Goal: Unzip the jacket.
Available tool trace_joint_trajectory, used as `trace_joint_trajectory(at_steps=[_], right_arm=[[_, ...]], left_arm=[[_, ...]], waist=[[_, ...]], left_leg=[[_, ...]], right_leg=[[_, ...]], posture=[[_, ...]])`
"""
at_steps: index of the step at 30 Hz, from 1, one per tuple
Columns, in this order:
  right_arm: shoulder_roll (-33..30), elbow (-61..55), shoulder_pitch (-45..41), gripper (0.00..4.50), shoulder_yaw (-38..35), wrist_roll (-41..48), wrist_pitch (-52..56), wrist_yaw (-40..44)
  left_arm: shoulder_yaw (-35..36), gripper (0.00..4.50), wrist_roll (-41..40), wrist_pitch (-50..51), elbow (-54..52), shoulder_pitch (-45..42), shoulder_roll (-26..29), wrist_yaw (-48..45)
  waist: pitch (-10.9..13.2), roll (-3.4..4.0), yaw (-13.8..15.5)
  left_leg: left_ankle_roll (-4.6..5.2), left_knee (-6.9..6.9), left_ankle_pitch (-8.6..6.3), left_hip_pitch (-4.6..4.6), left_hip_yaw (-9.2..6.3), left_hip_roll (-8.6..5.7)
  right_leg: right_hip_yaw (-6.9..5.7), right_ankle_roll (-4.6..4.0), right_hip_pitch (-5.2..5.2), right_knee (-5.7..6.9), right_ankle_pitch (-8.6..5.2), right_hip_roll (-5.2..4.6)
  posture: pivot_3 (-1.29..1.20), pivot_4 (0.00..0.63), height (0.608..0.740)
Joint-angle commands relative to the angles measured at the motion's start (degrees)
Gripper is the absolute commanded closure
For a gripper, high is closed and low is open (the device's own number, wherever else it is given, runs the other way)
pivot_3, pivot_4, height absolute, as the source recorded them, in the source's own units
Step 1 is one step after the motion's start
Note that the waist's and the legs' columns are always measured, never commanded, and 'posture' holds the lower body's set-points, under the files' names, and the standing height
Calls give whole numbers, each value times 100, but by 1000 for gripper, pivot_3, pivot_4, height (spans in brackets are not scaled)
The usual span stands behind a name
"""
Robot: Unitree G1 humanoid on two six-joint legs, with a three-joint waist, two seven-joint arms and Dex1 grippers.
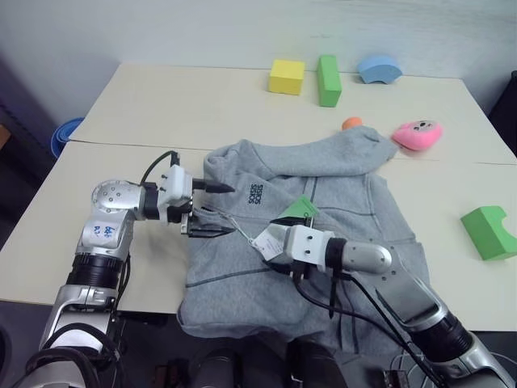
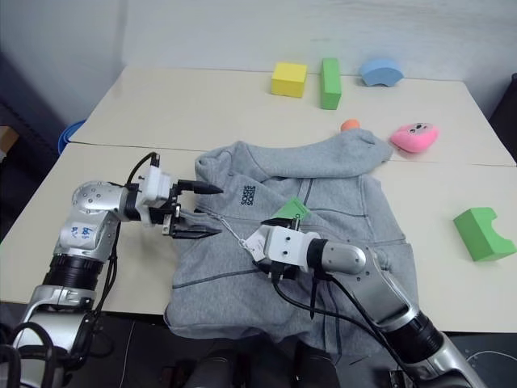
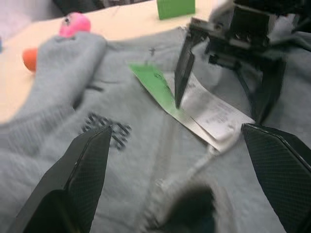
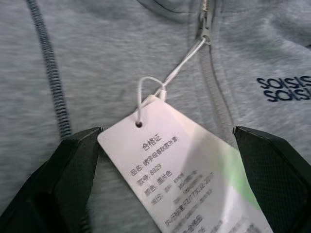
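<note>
A: We see a pale beige worktop (image 1: 121, 121) made of two tables pushed together, the seam running across the middle of the frame. A plain light wall stands behind it, and at the far left edge a blue round object (image 1: 63, 136) sits below the worktop.

B: The jacket (image 1: 323, 242) lies spread face up at the centre and lower centre of the frame, one side hanging over the near edge. Its white-and-green hang tag (image 4: 184, 174) rests on the chest, tied by a thin cord to the zipper pull (image 4: 206, 35) near the collar.

A: Our left end effector (image 1: 216, 209), at centre left, is released, fingers spread wide above the jacket's collar area, holding nothing. Our right end effector (image 4: 165, 184), at lower centre, is also released, its fingers either side of the tag.

B: Along the top of the frame we note a yellow block (image 1: 287, 76), a green block (image 1: 328, 80) and a blue arch (image 1: 380, 69). At upper right sit a pink toy (image 1: 418, 134) and a small orange ball (image 1: 351, 124) just beside the jacket's sleeve. Another green block (image 1: 489, 232) lies at the right edge.
</note>
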Motion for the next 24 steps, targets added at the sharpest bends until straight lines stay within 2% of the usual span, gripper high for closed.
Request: trace_joint_trajectory(at_steps=[1, 7, 13, 17, 22, 24], right_arm=[[216, 232, -25, 0, 184, -357, -151, -223], [468, 322, -19, 0, 249, -655, -269, -382], [483, 741, -105, 0, 154, -1332, -707, -922], [481, 865, -119, 941, 23, -1471, -887, -1157], [494, 1039, -167, 2753, -18, -1566, -977, -1236], [468, 1068, -183, 3351, -82, -1547, -948, -1203]], left_arm=[[-258, 25, 559, -480, 601, -159, 35, 146], [-432, 25, 1018, -743, 1514, -472, -171, 525], [-598, 25, 1229, -775, 1861, -488, -197, 449], [-604, 0, 1263, -782, 1926, -439, -184, 452], [-637, 0, 1305, -849, 1986, -377, -233, 508], [-646, 0, 1303, -841, 1963, -353, -246, 508]], waist=[[-1, -2, -26], [-2, -4, -94], [-3, -4, -101], [-3, -5, -102], [-3, -5, -106], [-3, -5, -105]], left_leg=[[0, 0, 0, 2, 1, -1], [-1, 0, 1, 1, 1, 2], [-1, 0, 1, 3, 2, 3], [-1, 0, 1, 5, 3, 4], [-1, 0, 1, 5, 3, 4], [-1, 0, 1, 5, 3, 4]], right_leg=[[0, 0, 1, 0, 0, 0], [0, 0, 0, 2, 0, 3], [3, 0, 0, 3, 0, 2], [5, 0, 1, 3, 0, 2], [5, 0, 1, 4, 0, 2], [5, 0, 1, 4, 0, 2]], posture=[[0, 150, 740], [0, 150, 740], [0, 150, 740], [0, 150, 740], [0, 150, 740], [0, 150, 740]])
